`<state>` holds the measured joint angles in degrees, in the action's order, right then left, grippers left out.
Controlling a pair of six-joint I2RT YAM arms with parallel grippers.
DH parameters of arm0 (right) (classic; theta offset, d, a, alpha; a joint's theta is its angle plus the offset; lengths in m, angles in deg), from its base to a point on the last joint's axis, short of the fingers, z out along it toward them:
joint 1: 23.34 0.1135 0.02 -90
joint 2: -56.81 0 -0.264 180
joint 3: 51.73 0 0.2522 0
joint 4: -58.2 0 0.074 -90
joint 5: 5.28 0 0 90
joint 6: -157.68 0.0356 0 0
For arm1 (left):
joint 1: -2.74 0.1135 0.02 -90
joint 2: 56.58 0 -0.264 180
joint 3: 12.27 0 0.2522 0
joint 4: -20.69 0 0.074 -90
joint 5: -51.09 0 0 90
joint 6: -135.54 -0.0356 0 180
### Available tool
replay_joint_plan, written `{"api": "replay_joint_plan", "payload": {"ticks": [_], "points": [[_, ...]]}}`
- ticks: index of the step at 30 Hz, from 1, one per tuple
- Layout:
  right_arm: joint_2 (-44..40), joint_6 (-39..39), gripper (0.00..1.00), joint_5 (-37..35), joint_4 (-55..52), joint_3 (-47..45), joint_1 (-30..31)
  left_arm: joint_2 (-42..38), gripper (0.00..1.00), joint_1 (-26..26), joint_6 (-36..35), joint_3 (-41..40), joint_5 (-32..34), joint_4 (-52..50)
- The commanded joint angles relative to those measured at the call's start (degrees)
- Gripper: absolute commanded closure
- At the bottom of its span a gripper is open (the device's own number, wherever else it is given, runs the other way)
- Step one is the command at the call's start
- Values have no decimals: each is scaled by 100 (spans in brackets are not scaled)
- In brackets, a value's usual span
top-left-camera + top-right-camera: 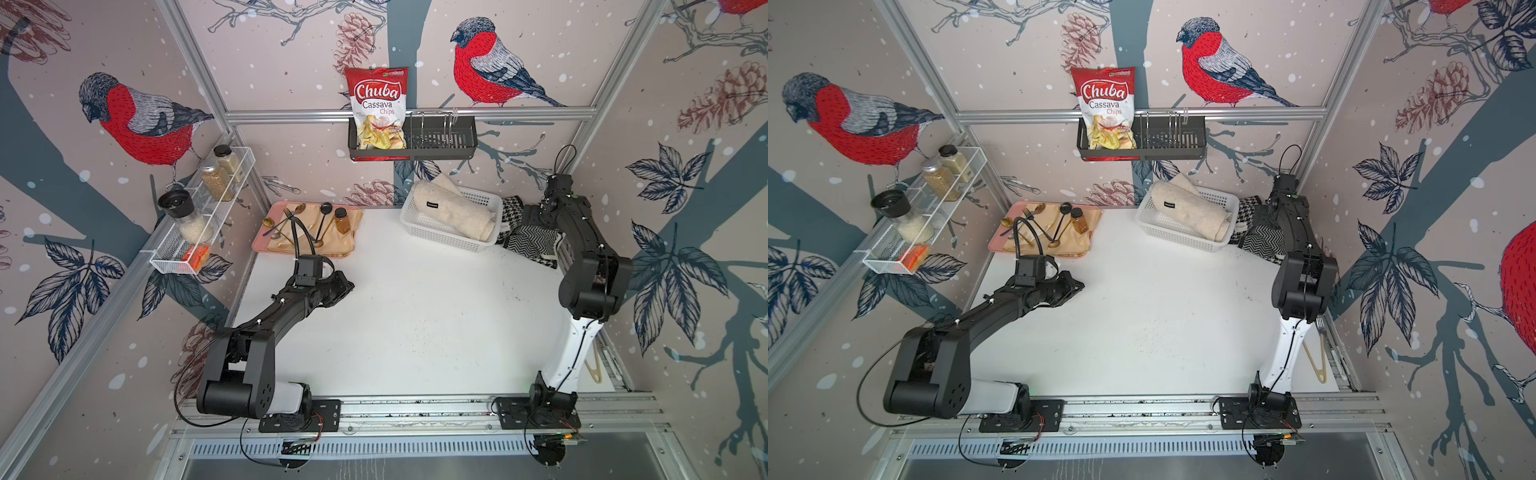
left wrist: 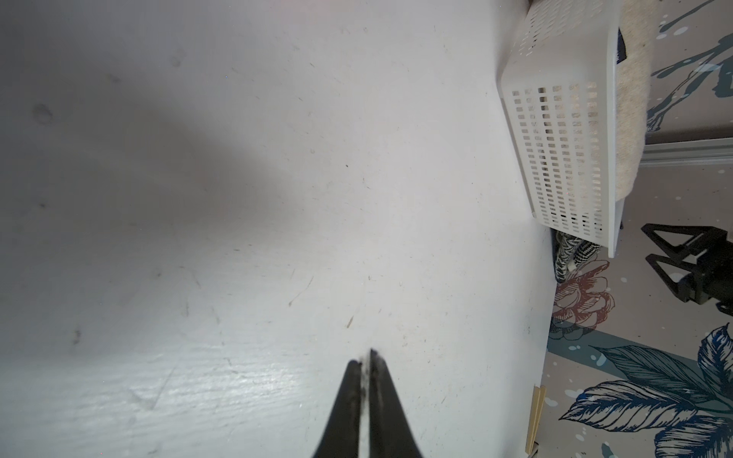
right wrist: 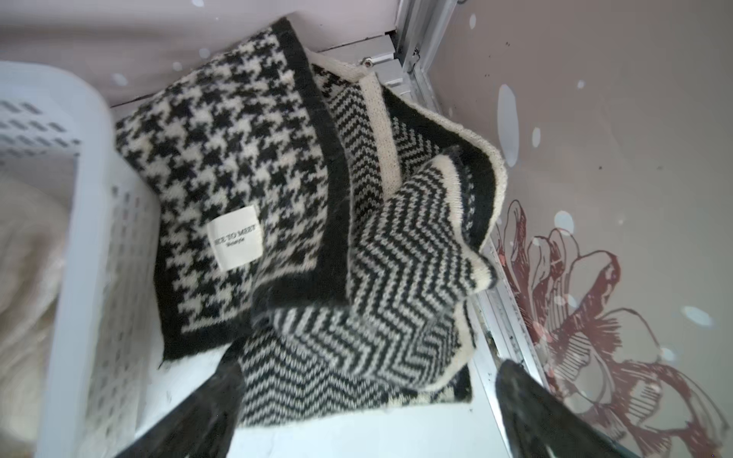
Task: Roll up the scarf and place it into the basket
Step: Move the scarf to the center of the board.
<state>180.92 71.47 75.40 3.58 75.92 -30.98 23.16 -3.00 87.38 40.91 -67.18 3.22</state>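
Observation:
A cream scarf (image 1: 461, 210) lies rolled in the white perforated basket (image 1: 419, 226) at the back right of the table; both top views show it. A black-and-white knitted scarf (image 3: 277, 190), houndstooth and zigzag, lies crumpled beside the basket (image 3: 95, 222) in the back right corner, also seen in a top view (image 1: 530, 243). My right gripper (image 3: 369, 368) hangs open just above this scarf's near edge, holding nothing. My left gripper (image 2: 367, 357) is shut and empty over bare table, left of centre (image 1: 349, 286).
A pink tray (image 1: 266, 237) with cutlery and a small bottle sits at the back left. A black caddy (image 1: 440, 143) with a chips bag (image 1: 376, 104) hangs on the back wall. A white wire rack (image 1: 199, 220) with jars lines the left wall. A pair of yellowish tongs lies by the right edge.

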Motion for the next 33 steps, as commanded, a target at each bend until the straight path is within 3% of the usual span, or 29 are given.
{"api": "replay_joint_plan", "payload": {"ticks": [1, 4, 6, 8, 10, 11, 12, 13, 18, 25, 29, 33], "points": [[615, 377, 0, -178, -119, 455, -58, -140, 90, 11, -14, -34, 87, -63], [1283, 529, 0, -335, -646, 1069, -62, -260, 89, 11, -36, -39, 137, -163], [1347, 617, 3, -265, -631, 780, -24, -329, 89, 11, -22, -88, 148, -157], [1142, 724, 26, -141, -395, 42, 46, -363, 89, 11, -3, -116, 126, -139], [591, 934, 68, -10, 50, -1100, 182, -406, 89, 11, -1, -144, 97, -131], [249, 1013, 83, -54, 294, -1696, 284, -428, 89, 11, -3, -151, 95, -131], [-169, 1130, 96, -115, 592, -2414, 442, -446, 89, 11, -9, -160, 89, -137], [-640, 1255, 100, -195, 861, -3059, 609, -472, 89, 11, -18, -173, 86, -139], [-2680, 1861, 100, -390, 1358, -5237, 1887, -552, 89, -10, -76, -215, -20, -137], [-4590, 3428, 100, -291, 1111, -6679, 4686, -927, 89, -41, -89, -266, -20, -227], [-4521, 3697, 100, 166, 1525, -6628, 6012, -1104, 89, -50, -49, -215, -24, -323], [-3306, 3023, 100, 546, 1650, -5433, 6984, -1310, 89, -52, -40, -47, 106, -536]]}}
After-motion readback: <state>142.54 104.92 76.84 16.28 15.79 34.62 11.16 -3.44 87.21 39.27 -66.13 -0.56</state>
